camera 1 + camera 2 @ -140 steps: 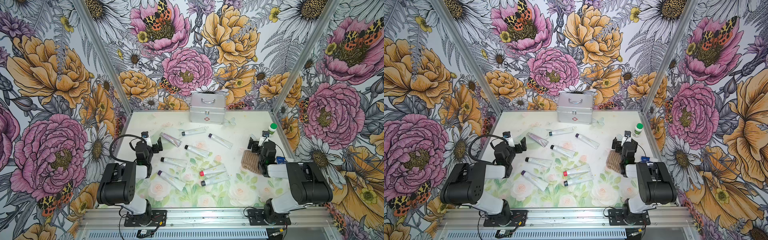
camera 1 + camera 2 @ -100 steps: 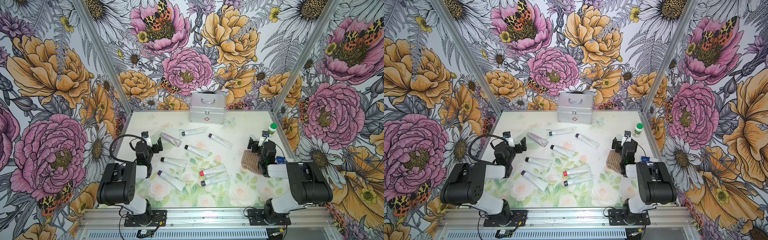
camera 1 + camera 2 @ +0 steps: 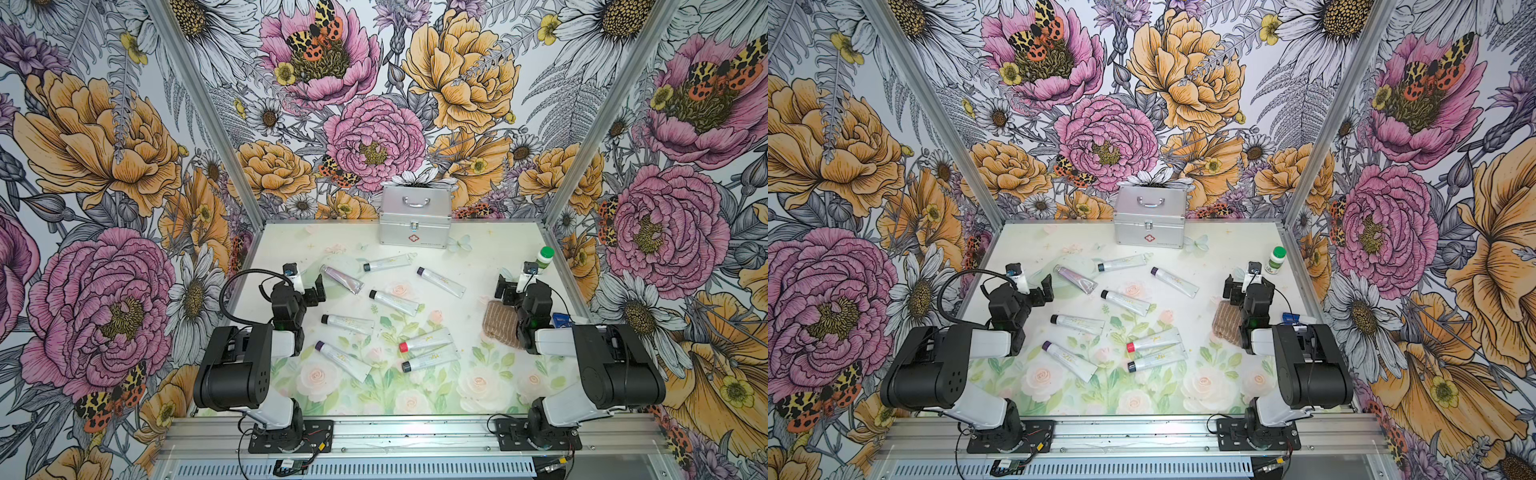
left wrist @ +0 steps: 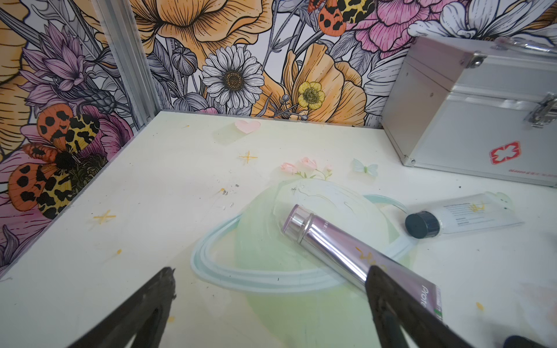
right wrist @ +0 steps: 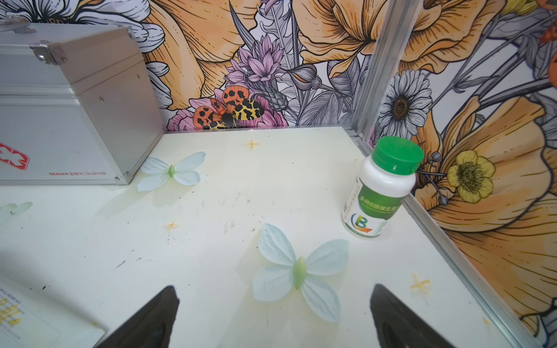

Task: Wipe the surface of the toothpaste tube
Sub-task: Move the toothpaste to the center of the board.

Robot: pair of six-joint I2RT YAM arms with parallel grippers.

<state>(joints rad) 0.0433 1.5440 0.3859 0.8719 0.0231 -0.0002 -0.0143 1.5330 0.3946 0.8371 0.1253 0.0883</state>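
Evidently nothing is gripped: the left gripper hangs with fingers spread wide beside the purple toothpaste tube, one finger overlapping its crimped end in the wrist view, probably lined up to lift it. The right gripper, fingers equally spread and empty, hovers over bare bench, the brown cloth lying below its wrist, handy for wiping. White tubes crowd the middle; the green-capped bottle narrows the right corner, while room stays open before the metal case.
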